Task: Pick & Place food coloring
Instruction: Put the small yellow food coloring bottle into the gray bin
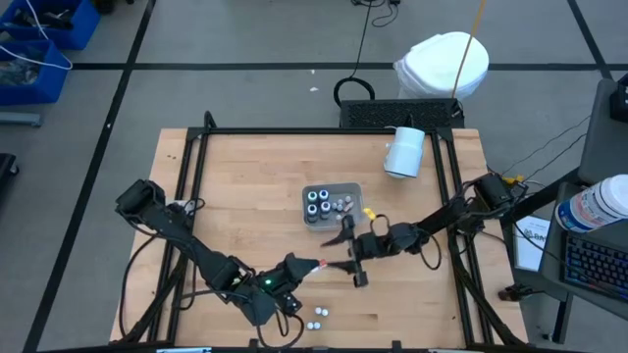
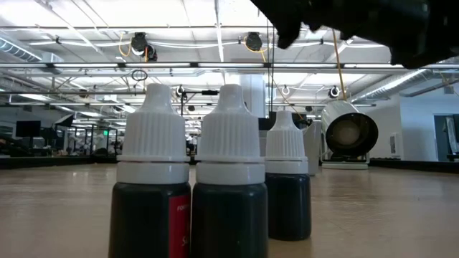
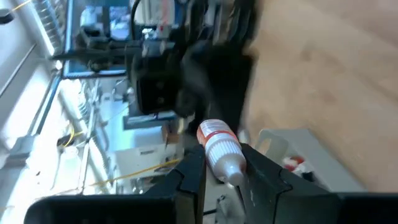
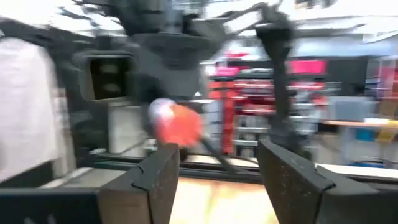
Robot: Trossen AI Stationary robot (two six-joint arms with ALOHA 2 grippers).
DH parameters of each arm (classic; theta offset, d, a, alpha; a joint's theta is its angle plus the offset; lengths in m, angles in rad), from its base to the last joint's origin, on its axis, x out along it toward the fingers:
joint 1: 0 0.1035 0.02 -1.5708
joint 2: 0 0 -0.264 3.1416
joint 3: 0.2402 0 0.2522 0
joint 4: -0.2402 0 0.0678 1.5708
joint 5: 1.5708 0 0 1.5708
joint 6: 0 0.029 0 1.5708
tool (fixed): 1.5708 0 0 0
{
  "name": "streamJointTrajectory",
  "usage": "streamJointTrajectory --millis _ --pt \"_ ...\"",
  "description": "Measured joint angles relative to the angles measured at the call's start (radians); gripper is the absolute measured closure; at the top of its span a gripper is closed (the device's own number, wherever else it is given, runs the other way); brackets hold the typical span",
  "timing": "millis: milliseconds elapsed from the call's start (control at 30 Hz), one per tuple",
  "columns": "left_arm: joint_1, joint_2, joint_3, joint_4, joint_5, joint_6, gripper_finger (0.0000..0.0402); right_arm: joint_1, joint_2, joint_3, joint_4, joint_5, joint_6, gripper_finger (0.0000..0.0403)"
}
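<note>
My left gripper (image 1: 299,267) is shut on a small food coloring bottle (image 1: 316,264) with a red label and white cap, above the near middle of the table. My right gripper (image 1: 351,255) is open just to the bottle's right. It faces the bottle, with its fingers spread on the far and near sides. In the right wrist view the red bottle (image 4: 177,124) shows beyond my open right gripper (image 4: 217,168). A grey tray (image 1: 343,188) holds dark bottles (image 1: 317,201) and whitish pieces (image 1: 343,206). Four more bottles (image 1: 316,317) stand upright by the near edge, and three of their white caps (image 2: 229,122) show in the low view. My left gripper (image 3: 221,165) pinches the bottle between its two fingers at the white cap end (image 3: 227,163). The red-labelled body (image 3: 214,132) sticks out forward past the fingertips, toward the right gripper. The fingers come roughly level from the table's left. The bottle is lifted clear of the table and lies about level.
A large white cylinder (image 1: 403,152) lies on its side at the far right of the table, and its open end (image 2: 349,132) faces the low camera. A black frame (image 1: 294,130) runs round the table. Bare wood lies left of the tray.
</note>
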Motion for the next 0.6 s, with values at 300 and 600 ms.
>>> streamJointTrajectory --millis 300,600 --pt "0.003 0.0 0.0 -0.022 -0.002 -0.047 0.0321 0.003 -0.236 -0.257 0.066 0.03 -0.04 0.018" --pt "0.07 0.0 0.0 -0.012 0.041 -0.167 0.0321 0.05 -0.552 -0.556 0.025 0.02 -0.177 0.0237"
